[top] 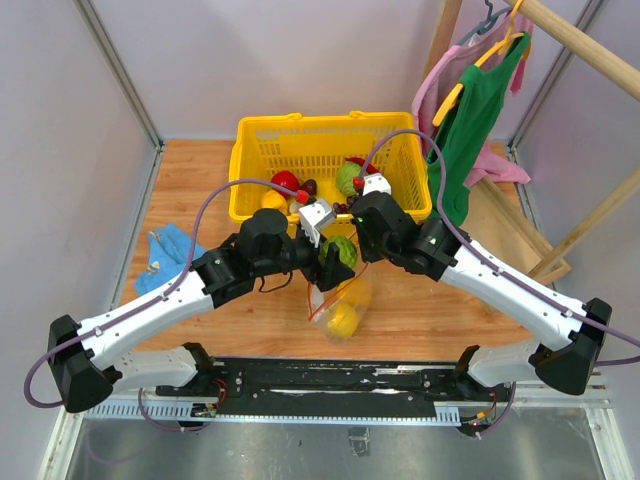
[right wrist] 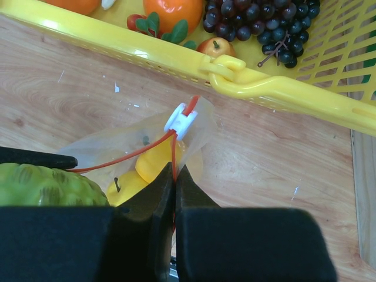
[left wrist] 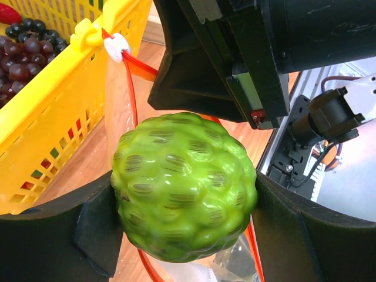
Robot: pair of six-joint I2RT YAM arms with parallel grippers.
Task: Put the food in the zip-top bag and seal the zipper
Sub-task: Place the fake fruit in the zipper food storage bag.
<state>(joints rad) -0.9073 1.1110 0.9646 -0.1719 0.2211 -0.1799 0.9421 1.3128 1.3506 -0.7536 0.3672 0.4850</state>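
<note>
green bumpy fruit (left wrist: 185,185): glossy and round, clamped between the two black fingers (left wrist: 94,229) of the left gripper (left wrist: 187,226), right at the mouth of the bag.
zip-top bag (top: 338,300): see-through pouch on the wooden table (top: 440,310), at 6 o'clock from the yellow basket (top: 330,122) and just in front of it; its mouth points to 12 o'clock, toward the basket.
zipper (right wrist: 174,154): thin red-orange strip. in the right wrist view one run goes off to 9 o'clock toward the green fruit and the other drops to 6 o'clock into the right claw. in the left wrist view it loops behind and under the fruit.
whitish end piece (right wrist: 181,119): at the top corner of the bag, close to the basket's rim handle.
in the bag: yellow fruits (right wrist: 154,167), seen through the plastic.
fruit past the rim or not: cannot tell.
right gripper (right wrist: 174,191): fingers pressed together, pinching the zipper strip at the bag's edge.
both claws: meet over the bag, the right at 1 o'clock from the left in the top view.
basket contents: dark grapes (right wrist: 264,23), an orange (right wrist: 173,12) and a small red apple (right wrist: 216,47).
blue cloth (top: 165,255): on the table at 9 o'clock from the bag, well apart.
green garment (top: 480,110): hangs on a wooden rack at 2 o'clock.
</note>
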